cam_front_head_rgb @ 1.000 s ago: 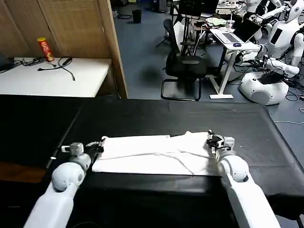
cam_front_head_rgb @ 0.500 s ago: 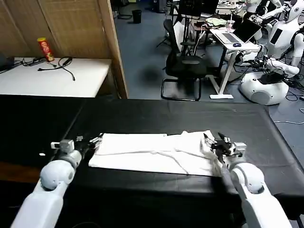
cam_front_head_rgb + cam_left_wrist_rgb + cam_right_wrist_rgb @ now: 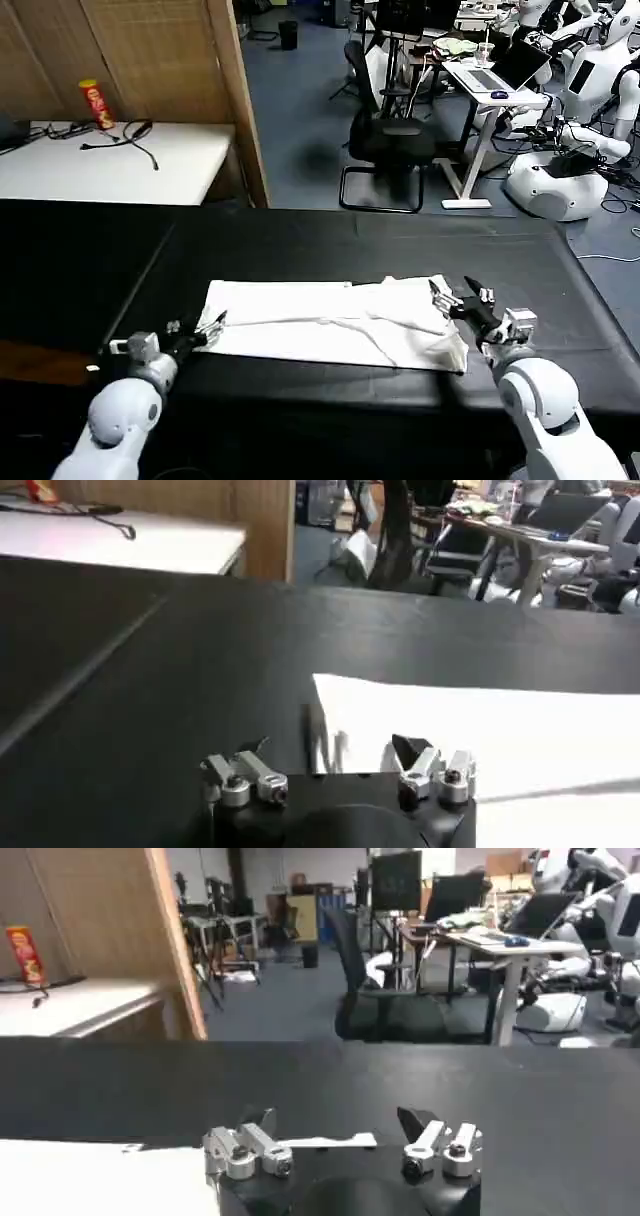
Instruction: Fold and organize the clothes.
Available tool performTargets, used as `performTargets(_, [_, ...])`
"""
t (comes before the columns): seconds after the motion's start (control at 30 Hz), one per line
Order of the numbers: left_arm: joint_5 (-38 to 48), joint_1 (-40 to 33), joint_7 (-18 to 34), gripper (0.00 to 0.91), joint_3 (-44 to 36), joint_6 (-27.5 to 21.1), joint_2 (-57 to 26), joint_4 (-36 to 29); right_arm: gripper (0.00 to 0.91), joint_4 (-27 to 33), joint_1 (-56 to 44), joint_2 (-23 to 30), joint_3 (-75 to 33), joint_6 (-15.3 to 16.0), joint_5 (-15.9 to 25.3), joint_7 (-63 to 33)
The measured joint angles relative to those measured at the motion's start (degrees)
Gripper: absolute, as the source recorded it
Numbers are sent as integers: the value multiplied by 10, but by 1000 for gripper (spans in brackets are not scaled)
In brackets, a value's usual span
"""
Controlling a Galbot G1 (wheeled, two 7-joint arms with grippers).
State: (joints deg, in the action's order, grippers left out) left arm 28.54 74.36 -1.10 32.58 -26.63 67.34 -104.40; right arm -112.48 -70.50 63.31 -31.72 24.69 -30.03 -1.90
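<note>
A: Where's the T-shirt (image 3: 330,322)?

B: Folded into a long white band, flat on the black table (image 3: 300,245), between the two arms.

A: Left gripper (image 3: 200,335)?

B: Jaws apart, nothing held, at the shirt's left end near the front corner.

A: Right gripper (image 3: 462,300)?

B: Jaws apart too, empty, over the shirt's rumpled right end.

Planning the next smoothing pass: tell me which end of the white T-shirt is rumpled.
The end beside the right claw: the white cotton T-shirt humps into creases there, while the end by the left claw lies flat.
</note>
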Motion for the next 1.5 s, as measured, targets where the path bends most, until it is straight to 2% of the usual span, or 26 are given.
performTargets(0.03, [-2, 3, 0, 322, 1, 0, 3, -1, 878, -1, 0, 0, 0, -1, 0, 0])
performTargets(0.13, [-7, 6, 0, 107, 1, 1, 11, 0, 878, -4, -1, 1, -1, -3, 1, 1])
performTargets(0.17, [-7, 6, 0, 10, 0, 1, 12, 1, 878, -5, -1, 1, -1, -3, 2, 2])
performTargets(0.53, [42, -10, -8, 0, 2, -23, 13, 10, 878, -4, 3, 4, -3, -7, 5, 6])
performTargets(0.73, [-57, -11, -19, 0, 6, 2, -11, 7, 878, -3, 3, 5, -13, -8, 4, 6])
performTargets(0.87, [-121, -6, -20, 0, 27, 30, -57, 10, 878, -4, 0, 10, -14, -8, 5, 5])
performTargets(1.03, [-104, 6, -23, 0, 68, 58, -147, 34, 878, -5, 0, 19, -10, -8, 13, 4])
performTargets(1.2, [-88, 24, -17, 0, 94, 53, -209, 37, 878, -10, -5, 29, -7, -8, 29, 3])
performTargets(1.33, [-99, 19, -8, 0, 88, 38, -204, 15, 878, -18, -14, 37, -9, -9, 39, 3])
performTargets(1.5, [-99, 6, 6, 0, 55, 17, -154, -25, 878, -26, -26, 38, -20, -13, 43, 3])
